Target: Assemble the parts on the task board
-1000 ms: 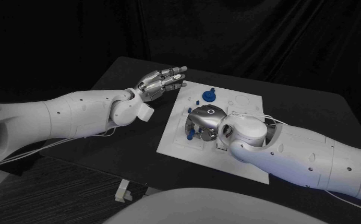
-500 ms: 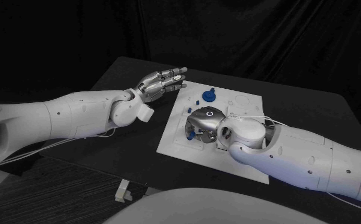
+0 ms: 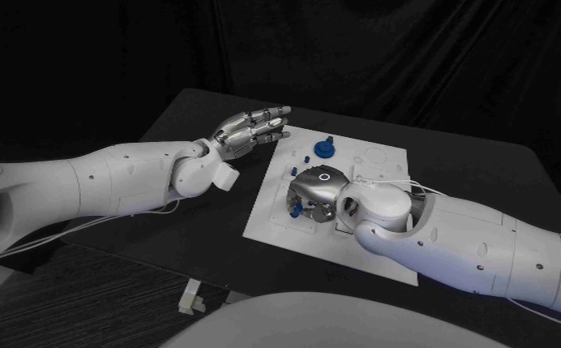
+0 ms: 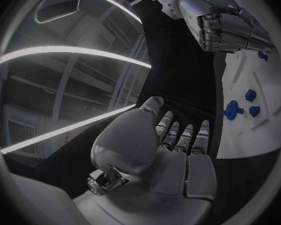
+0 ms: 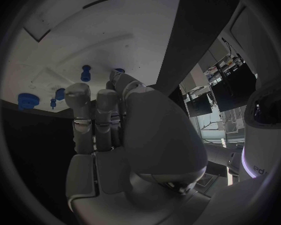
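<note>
**Currently: right hand over the task board, left hand raised beside it**

Nearest to us in the head view, we see the right hand [image 3: 318,192] held over the near-middle area of the task board [image 3: 386,161], palm side down. A small blue part [image 3: 301,211] shows at its fingertips. In the right wrist view the fingers [image 5: 95,120] are curled inward and bunched together, but we cannot tell whether they actually hold that part or merely rest against it.

The task board is a white plate lying on the black table [image 3: 187,113], roughly at its middle.

Farther along the board, near its far edge, we note a larger blue part [image 3: 325,148] lying flat, with smaller blue parts [image 3: 303,156] just beside it. None of these is touched by either hand.

Just off the board's far-left corner, the left hand [image 3: 250,129] is raised above the table. Its fingers [image 4: 182,137] are extended, slightly apart, and hold nothing.
</note>
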Controlling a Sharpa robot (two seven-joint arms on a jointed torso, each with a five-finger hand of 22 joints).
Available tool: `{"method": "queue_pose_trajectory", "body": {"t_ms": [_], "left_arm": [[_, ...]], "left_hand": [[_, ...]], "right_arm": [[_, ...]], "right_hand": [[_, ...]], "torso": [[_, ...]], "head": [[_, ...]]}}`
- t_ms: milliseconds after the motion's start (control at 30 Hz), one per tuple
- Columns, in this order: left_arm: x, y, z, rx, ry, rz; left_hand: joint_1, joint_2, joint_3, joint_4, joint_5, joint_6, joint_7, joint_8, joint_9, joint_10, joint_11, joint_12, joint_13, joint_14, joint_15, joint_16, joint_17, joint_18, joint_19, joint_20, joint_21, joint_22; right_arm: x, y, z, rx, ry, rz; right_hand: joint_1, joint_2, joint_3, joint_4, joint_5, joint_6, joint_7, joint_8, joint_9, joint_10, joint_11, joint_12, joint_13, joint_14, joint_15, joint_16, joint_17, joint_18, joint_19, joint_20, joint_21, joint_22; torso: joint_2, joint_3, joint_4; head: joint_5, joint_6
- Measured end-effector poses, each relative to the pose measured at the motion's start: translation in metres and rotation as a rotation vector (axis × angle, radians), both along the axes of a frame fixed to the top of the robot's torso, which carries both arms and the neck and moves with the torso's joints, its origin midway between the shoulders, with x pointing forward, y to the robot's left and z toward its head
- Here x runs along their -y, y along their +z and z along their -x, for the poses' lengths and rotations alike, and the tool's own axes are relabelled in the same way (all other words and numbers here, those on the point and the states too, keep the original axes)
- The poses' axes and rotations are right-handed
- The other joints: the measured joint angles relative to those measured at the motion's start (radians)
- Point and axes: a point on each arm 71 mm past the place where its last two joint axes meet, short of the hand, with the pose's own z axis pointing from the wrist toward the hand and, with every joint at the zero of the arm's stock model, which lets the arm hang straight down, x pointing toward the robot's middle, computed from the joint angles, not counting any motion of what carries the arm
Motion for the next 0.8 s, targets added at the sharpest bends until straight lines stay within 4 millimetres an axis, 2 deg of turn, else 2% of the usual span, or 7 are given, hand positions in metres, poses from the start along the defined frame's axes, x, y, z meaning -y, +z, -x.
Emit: {"method": "queue_pose_trajectory", "body": {"t_ms": [100, 133, 200, 300, 400, 667, 800], "left_arm": [[0.001, 0.000, 0.000, -0.001, -0.002, 0.001], [0.001, 0.000, 0.000, -0.001, -0.002, 0.001], [0.001, 0.000, 0.000, -0.002, -0.003, 0.001], [0.001, -0.001, 0.000, -0.003, -0.004, 0.002], [0.001, -0.001, 0.001, -0.004, -0.004, 0.002], [0.000, -0.002, 0.001, -0.005, -0.004, 0.000], [0.000, -0.002, 0.001, -0.007, -0.004, 0.000]], "left_hand": [[0.000, 0.000, 0.000, 0.000, 0.000, 0.000, 0.000, 0.000, 0.000, 0.000, 0.000, 0.000, 0.000, 0.000, 0.000, 0.000, 0.000, 0.000, 0.000, 0.000, 0.000, 0.000], [0.000, 0.000, 0.000, 0.000, 0.000, 0.000, 0.000, 0.000, 0.000, 0.000, 0.000, 0.000, 0.000, 0.000, 0.000, 0.000, 0.000, 0.000, 0.000, 0.000, 0.000, 0.000], [0.000, 0.000, 0.000, 0.000, 0.000, 0.000, 0.000, 0.000, 0.000, 0.000, 0.000, 0.000, 0.000, 0.000, 0.000, 0.000, 0.000, 0.000, 0.000, 0.000, 0.000, 0.000], [-0.001, -0.001, 0.000, 0.000, 0.000, 0.000, 0.000, 0.000, 0.000, 0.008, 0.007, 0.016, 0.000, 0.000, 0.000, 0.000, 0.000, 0.000, 0.000, 0.000, 0.000, 0.000], [-0.001, 0.000, 0.000, 0.000, 0.000, 0.000, 0.000, 0.000, 0.000, 0.002, 0.013, 0.023, 0.000, 0.000, 0.000, 0.000, 0.000, 0.000, 0.000, 0.000, 0.000, 0.000], [-0.001, 0.000, 0.000, 0.000, 0.000, 0.006, 0.006, 0.000, 0.000, 0.004, 0.014, 0.023, 0.000, 0.000, 0.000, 0.000, 0.000, 0.000, 0.000, 0.000, 0.000, -0.001], [-0.001, 0.000, 0.000, 0.000, 0.000, 0.011, 0.011, 0.000, 0.000, 0.004, 0.014, 0.023, 0.000, 0.000, 0.000, 0.000, 0.000, 0.000, 0.000, 0.000, 0.000, -0.001]], "right_arm": [[0.000, 0.000, 0.000, 0.000, 0.004, 0.001], [0.000, -0.001, 0.000, -0.002, 0.004, 0.004], [0.001, -0.003, 0.000, -0.006, 0.006, 0.010], [0.002, -0.004, 0.001, -0.011, 0.009, 0.018], [0.004, -0.005, 0.000, -0.014, 0.009, 0.024], [0.009, -0.006, -0.001, -0.013, 0.002, 0.024], [0.015, -0.004, -0.002, -0.003, -0.009, 0.006]], "right_hand": [[-0.012, -0.011, 0.000, 0.000, 0.000, -0.025, -0.001, -0.038, -0.002, 0.003, 0.003, -0.004, 0.004, -0.006, 0.005, -0.014, -0.013, 0.000, -0.014, 0.010, -0.029, 0.000], [-0.033, -0.014, 0.000, 0.000, -0.001, -0.089, 0.004, -0.063, -0.020, 0.024, -0.006, -0.003, 0.047, -0.022, 0.008, -0.018, -0.021, 0.000, -0.030, 0.012, -0.047, 0.000], [-0.075, -0.019, -0.006, 0.027, -0.014, -0.178, -0.019, -0.085, -0.042, 0.004, 0.007, -0.004, 0.047, -0.041, 0.012, -0.018, -0.032, 0.000, -0.053, 0.016, -0.083, 0.000], [-0.103, -0.036, -0.019, 0.041, -0.014, -0.238, -0.035, -0.087, -0.052, -0.048, 0.019, -0.016, 0.048, -0.068, 0.018, -0.041, -0.058, 0.000, -0.070, 0.020, -0.120, 0.000], [-0.143, -0.043, -0.055, 0.062, -0.044, -0.291, -0.076, -0.087, -0.073, -0.113, 0.028, -0.016, 0.048, -0.095, 0.019, -0.053, -0.073, 0.000, -0.084, 0.024, -0.166, 0.000], [-0.143, -0.043, -0.135, 0.094, -0.087, -0.352, -0.094, -0.087, -0.092, -0.245, 0.038, -0.015, 0.075, -0.111, 0.025, -0.053, -0.088, 0.001, -0.095, 0.034, -0.238, 0.000], [-0.122, -0.042, -0.184, 0.143, -0.087, -0.456, -0.115, -0.087, -0.125, -0.371, 0.058, -0.016, 0.076, -0.130, 0.044, -0.072, -0.118, 0.001, -0.108, 0.047, -0.301, 0.000]], "torso": [[0.000, -0.0001, -0.0002], [0.000, -0.0001, -0.0003], [-0.001, -0.0001, -0.0003], [0.000, -0.0001, -0.0003], [0.000, -0.0001, -0.0003], [0.000, -0.0001, -0.0002], [-0.001, -0.0001, -0.0004]], "head": [[0.002, 0.000], [0.003, 0.000], [0.003, 0.000], [0.003, 0.000], [0.003, 0.000], [0.003, 0.000], [0.004, 0.000]]}}
